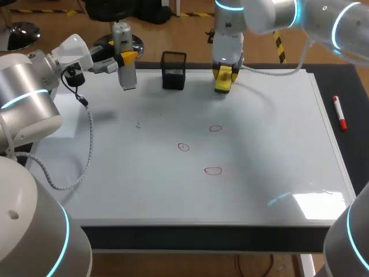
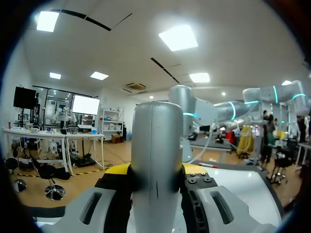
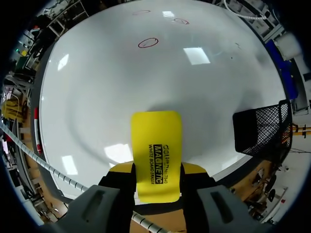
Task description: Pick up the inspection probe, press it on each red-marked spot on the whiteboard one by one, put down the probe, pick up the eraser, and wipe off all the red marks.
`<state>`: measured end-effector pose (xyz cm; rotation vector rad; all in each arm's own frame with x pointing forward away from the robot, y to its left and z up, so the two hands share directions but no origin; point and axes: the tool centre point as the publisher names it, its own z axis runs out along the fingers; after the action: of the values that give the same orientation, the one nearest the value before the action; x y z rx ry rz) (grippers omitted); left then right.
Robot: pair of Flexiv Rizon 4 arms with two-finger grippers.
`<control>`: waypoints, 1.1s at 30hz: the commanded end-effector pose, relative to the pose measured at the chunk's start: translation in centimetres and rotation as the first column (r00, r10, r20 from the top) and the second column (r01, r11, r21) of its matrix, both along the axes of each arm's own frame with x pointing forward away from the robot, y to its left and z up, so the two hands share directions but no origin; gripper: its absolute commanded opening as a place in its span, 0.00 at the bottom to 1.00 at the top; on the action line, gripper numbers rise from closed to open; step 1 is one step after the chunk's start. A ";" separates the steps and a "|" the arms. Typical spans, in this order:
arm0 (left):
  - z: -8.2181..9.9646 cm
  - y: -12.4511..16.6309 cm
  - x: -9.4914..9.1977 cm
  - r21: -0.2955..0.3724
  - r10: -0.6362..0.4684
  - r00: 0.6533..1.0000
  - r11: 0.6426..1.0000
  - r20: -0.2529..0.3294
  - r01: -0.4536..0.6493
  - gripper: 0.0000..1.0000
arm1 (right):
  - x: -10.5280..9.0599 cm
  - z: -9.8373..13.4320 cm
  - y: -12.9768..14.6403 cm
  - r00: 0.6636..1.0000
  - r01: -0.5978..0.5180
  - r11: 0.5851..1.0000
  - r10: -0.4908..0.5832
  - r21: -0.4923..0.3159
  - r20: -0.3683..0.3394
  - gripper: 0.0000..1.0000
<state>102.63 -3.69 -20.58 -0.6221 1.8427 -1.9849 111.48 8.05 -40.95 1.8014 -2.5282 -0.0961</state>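
Note:
My left gripper (image 1: 128, 57) is shut on the grey cylindrical inspection probe (image 1: 124, 63) and holds it upright above the back left of the whiteboard (image 1: 271, 144). In the left wrist view the probe (image 2: 156, 145) stands between the yellow tips, clear of the board. My right gripper (image 1: 223, 70) is at the board's back edge, shut on the yellow eraser (image 1: 222, 82). The eraser (image 3: 156, 150) sticks out ahead of the fingers, over the board. Three red circles (image 1: 215, 128), (image 1: 183, 146), (image 1: 213, 170) are drawn mid-board.
A black mesh basket (image 1: 173, 70) stands on the back edge between the two grippers, close beside the eraser (image 3: 265, 128). A red marker (image 1: 340, 113) lies off the board's right edge. The left arm's cable (image 1: 89, 144) hangs over the left side.

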 end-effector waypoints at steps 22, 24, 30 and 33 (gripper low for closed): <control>0.0 -0.1 0.1 -0.002 0.004 1.000 1.000 0.003 -0.004 0.00 | 0.0 9.6 -9.2 0.974 0.221 0.975 -0.221 0.014 0.057 0.00; 0.0 -0.1 0.1 -0.002 0.004 1.000 1.000 0.003 -0.004 0.00 | 0.0 9.9 -9.8 0.970 0.234 0.972 -0.235 0.012 0.065 0.00; 0.0 -0.1 0.1 -0.002 0.004 1.000 1.000 0.003 -0.004 0.00 | -0.4 10.5 -11.4 0.956 0.282 0.959 -0.283 0.023 0.080 0.00; 0.0 -0.1 0.1 -0.002 0.004 1.000 1.000 0.003 -0.004 0.00 | -0.9 10.6 -12.2 0.949 0.303 0.953 -0.304 0.024 0.081 0.00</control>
<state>102.63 -3.69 -20.58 -0.6220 1.8428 -1.9850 111.43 -3.40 -30.74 1.4301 -2.8334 -0.0466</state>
